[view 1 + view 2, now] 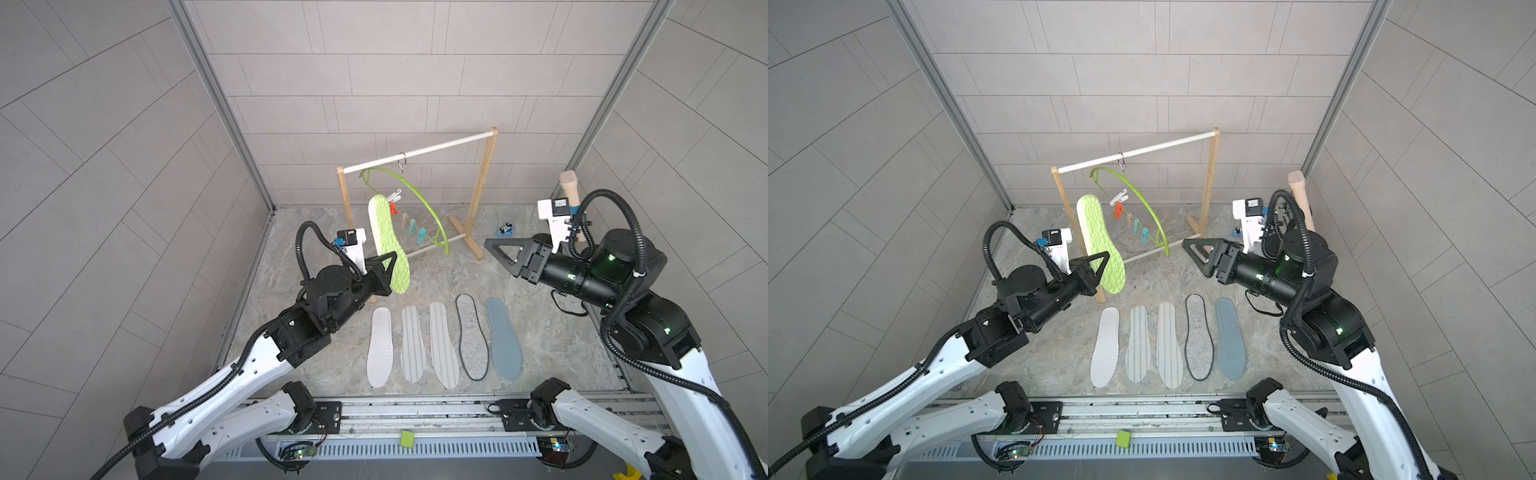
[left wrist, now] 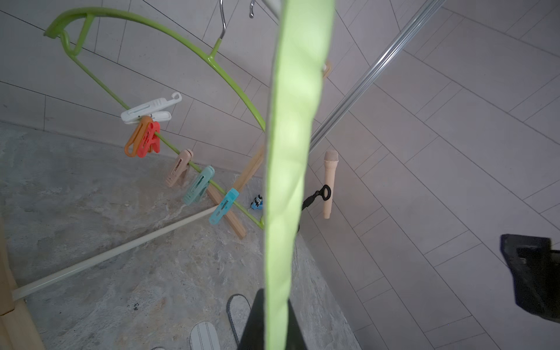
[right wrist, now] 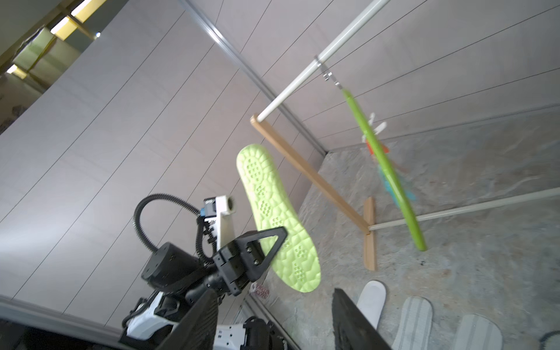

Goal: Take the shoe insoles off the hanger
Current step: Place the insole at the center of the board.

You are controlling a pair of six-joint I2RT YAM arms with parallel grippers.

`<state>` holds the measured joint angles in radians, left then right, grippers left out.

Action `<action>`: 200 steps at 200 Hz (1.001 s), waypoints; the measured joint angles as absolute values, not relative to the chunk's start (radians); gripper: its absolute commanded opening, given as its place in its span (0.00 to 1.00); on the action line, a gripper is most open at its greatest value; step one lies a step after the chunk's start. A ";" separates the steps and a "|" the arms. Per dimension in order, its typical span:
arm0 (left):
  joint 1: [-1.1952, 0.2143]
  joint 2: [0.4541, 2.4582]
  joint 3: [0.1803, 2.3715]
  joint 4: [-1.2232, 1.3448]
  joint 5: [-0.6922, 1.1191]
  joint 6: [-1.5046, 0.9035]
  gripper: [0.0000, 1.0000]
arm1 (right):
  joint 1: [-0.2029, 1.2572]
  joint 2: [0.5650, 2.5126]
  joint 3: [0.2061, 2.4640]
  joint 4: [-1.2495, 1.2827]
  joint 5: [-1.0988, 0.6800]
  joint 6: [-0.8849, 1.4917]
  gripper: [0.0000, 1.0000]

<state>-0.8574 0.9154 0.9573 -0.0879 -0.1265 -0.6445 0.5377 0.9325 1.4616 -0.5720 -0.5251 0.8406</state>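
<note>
Grey tiled walls close in a marbled grey tabletop (image 1: pixel 552 357), at whose far side stands a wooden rack (image 1: pixel 482 187) with white rods. From its upper rod, the lime-green hanger (image 3: pixel 406 209) hangs by its metal hook beyond both grippers and roughly between them. A row of coloured clothespins (image 2: pixel 200 185) dangles from its lower bar. The left gripper (image 1: pixel 388 266) is pressed together on the lime-green insole (image 1: pixel 386 232), pinching it across its lower half. The insole rises steeply above the gripper, with its dimpled underside turned toward the right gripper (image 1: pixel 490 244). In the right wrist view this insole (image 3: pixel 272 206) is clear of the hanger, well to one side of it. The right gripper hovers level with the left, well apart from it across the rack's foot. Its jaws are spread with nothing between them. Below the two grippers, on the robot's side of them, five insoles lie flat and parallel on the tabletop. Closest under the left gripper is the white dotted insole (image 1: pixel 380 345), then two grey-striped insoles (image 1: pixel 412 345) (image 1: pixel 444 345). Next come the grey felt insole (image 1: pixel 471 336) with a black edge and the blue-grey insole (image 1: pixel 503 336), the one nearest the right gripper. A small blue toy (image 1: pixel 506 229) sits just beyond the right gripper.
</note>
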 measured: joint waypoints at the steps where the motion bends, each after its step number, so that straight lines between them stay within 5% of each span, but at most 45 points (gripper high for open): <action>1: -0.858 0.916 0.959 -0.091 -0.127 -0.643 0.00 | 0.549 0.937 1.467 -0.572 -0.521 0.841 0.62; 56: -0.915 0.954 1.051 -0.237 -0.247 -0.529 0.00 | 0.905 1.184 1.632 -0.602 -0.274 0.803 0.65; 111: -0.971 1.017 1.062 -0.245 -0.329 -0.488 0.00 | 0.927 1.376 1.795 -0.665 -0.144 0.756 0.58; 200: -0.982 1.021 1.062 -0.218 -0.364 -0.478 0.00 | 0.925 1.423 1.795 -0.701 -0.075 0.740 0.59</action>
<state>-0.9817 1.0214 1.0622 -0.2180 -0.3641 -0.4778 0.9245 1.4235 1.7954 -0.7013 -0.0746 0.7403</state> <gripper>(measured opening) 0.069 0.589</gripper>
